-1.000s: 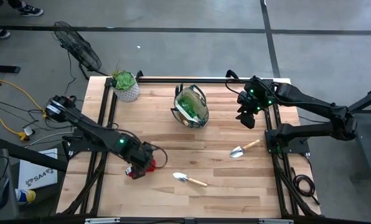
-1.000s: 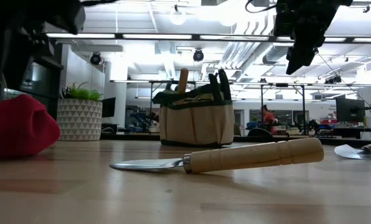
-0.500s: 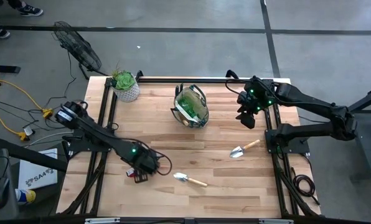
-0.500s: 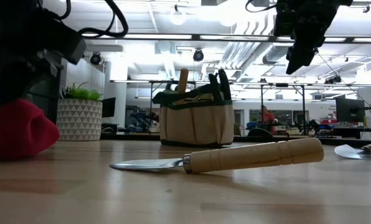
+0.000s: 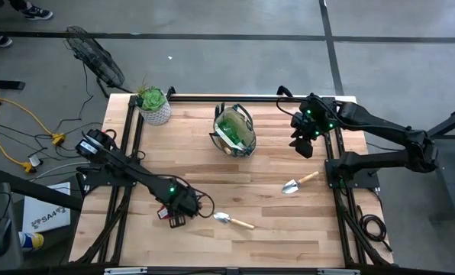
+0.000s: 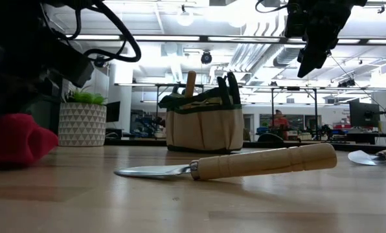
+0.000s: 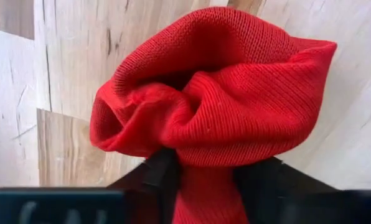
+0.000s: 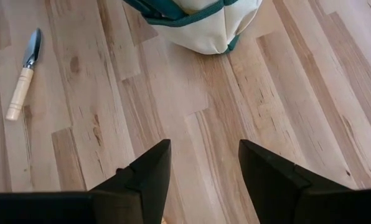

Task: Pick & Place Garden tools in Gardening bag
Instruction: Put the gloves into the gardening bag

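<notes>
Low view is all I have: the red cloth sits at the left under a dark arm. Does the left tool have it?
Observer: The left wrist view shows the left tool with its fingers on either side of the cloth's lower fold, and they look pinched on it.
Operator: And the right tool?
Observer: The right tool is open with nothing between its fingers. It hangs off to one side of the bag.
Operator: Is the near trowel in the way?
Observer: From above, the trowel lies apart from the cloth, with its blade end toward it.
</notes>
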### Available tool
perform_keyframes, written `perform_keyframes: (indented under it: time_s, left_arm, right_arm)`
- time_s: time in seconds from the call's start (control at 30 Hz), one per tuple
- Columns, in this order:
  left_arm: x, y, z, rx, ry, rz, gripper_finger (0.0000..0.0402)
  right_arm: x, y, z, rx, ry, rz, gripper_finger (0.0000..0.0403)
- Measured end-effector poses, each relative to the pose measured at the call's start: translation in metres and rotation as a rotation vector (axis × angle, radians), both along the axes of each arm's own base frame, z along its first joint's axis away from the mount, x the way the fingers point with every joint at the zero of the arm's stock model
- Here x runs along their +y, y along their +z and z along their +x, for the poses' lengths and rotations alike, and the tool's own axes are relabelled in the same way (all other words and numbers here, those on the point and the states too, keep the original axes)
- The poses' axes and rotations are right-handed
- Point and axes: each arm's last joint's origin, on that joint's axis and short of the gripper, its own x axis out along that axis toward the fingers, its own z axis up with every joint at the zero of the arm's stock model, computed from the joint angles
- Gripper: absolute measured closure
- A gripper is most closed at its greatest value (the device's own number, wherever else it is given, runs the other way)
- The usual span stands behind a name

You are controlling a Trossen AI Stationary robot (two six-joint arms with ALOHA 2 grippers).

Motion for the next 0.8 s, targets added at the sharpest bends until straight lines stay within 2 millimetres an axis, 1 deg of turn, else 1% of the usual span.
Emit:
perform_keyframes:
  time_s: [0.13, 0.23, 0.4, 0.5, 0.6, 0.67, 0.8]
  left_arm:
    - [0.0, -0.002, 0.001, -0.004, 0.031, 0.002, 0.0329]
    - [-0.001, 0.003, 0.003, -0.024, 0.045, 0.01, 0.0375]
    - [0.0, 0.02, 0.017, -0.153, 0.077, 0.04, 0.0379]
    - [0.01, 0.04, 0.028, -0.246, 0.126, 0.075, 0.0379]
    - [0.022, 0.065, 0.044, -0.366, 0.154, 0.132, 0.0379]
    - [0.033, 0.083, 0.055, -0.442, 0.165, 0.186, 0.0379]
    - [0.063, 0.119, 0.077, -0.568, 0.178, 0.277, 0.0379]
  right_arm:
    - [0.0, 0.0, 0.0, 0.0, -0.001, 0.0, 0.0222]
    - [0.0, 0.0, 0.0, 0.001, -0.002, 0.0, 0.0222]
    - [0.0, 0.0, 0.0, 0.001, -0.004, -0.001, 0.0222]
    - [0.0, 0.0, 0.0, -0.002, -0.005, -0.002, 0.0222]
    - [0.0, 0.0, 0.001, -0.007, -0.005, -0.005, 0.0222]
    - [-0.001, 0.001, 0.001, -0.011, -0.005, -0.007, 0.0222]
    - [-0.001, 0.001, 0.001, -0.016, -0.005, -0.009, 0.0222]
